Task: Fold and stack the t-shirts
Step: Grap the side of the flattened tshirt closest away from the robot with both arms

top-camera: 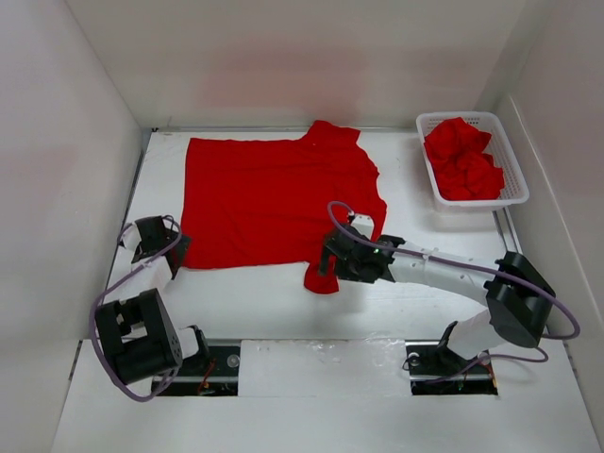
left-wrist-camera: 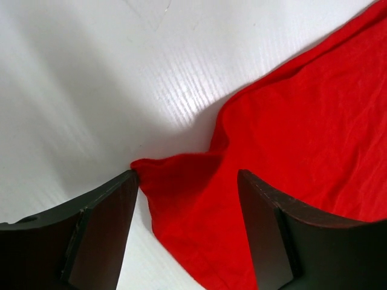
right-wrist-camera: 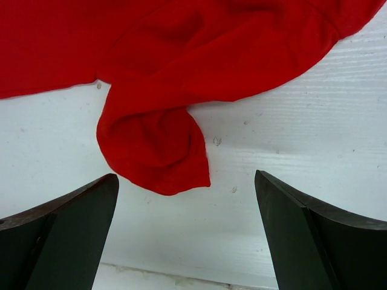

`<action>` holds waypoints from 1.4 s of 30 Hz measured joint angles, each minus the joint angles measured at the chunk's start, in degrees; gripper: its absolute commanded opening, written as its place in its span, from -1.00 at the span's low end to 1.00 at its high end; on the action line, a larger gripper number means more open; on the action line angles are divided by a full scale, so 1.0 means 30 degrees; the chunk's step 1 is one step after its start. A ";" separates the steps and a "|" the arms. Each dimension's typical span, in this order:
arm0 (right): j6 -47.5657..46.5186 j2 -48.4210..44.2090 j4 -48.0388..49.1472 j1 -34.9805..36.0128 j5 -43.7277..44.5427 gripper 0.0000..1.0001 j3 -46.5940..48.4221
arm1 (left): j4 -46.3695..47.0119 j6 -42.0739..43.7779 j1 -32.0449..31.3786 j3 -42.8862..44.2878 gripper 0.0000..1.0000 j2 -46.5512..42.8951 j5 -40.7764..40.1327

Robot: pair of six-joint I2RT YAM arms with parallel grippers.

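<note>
View from above a white bench (top-camera: 255,302) with two robot arms bolted at its near edge.

On the left, the left tool (top-camera: 177,251) sits low at the near-left hem corner (top-camera: 189,264) of a bright red t-shirt (top-camera: 264,198). The shirt lies spread flat across the middle of the bench, with its neck towards the right. The left wrist camera shows the tool released: its two dark fingers (left-wrist-camera: 103,223) are parted on either side of the pointed corner (left-wrist-camera: 157,175) and are not pinching it. The placement suggests it is lined up to grip that corner for a fold.

To the right of centre, the right tool (top-camera: 327,266) hovers at the shirt's near-right sleeve (top-camera: 321,278). This sleeve is bunched and curled under, not flat like the rest of the shirt. The right wrist camera shows this tool released too. The rumpled sleeve (right-wrist-camera: 154,151) lies just ahead of the gap between the parted fingers (right-wrist-camera: 72,229), not touching them. The sleeve probably needs smoothing or tucking in before folding.

At the far right, a white mesh basket (top-camera: 517,170) holds more red shirts (top-camera: 462,156), crumpled in a heap and waiting their turn. No folded stack is visible.
</note>
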 measured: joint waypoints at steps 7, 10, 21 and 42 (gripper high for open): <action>-0.0015 -0.0007 0.0211 0.0000 -0.0423 0.93 -0.0299 | 0.1632 0.0313 0.0007 0.0189 -0.99 0.1515 0.0284; -0.0131 0.0022 0.0393 0.0000 -0.0736 0.91 -0.0546 | 0.1953 0.0525 0.0007 0.0211 -1.00 0.1960 0.0612; -0.1086 0.2885 0.1275 0.0459 -0.0408 -0.33 -0.0335 | 0.1625 0.1049 0.0007 0.0175 -1.00 0.1654 0.0882; 0.2113 -0.9216 -0.0634 0.1603 -0.7431 -1.00 -0.5843 | -0.0386 0.0372 0.0000 -0.1137 -1.00 -0.4532 0.0510</action>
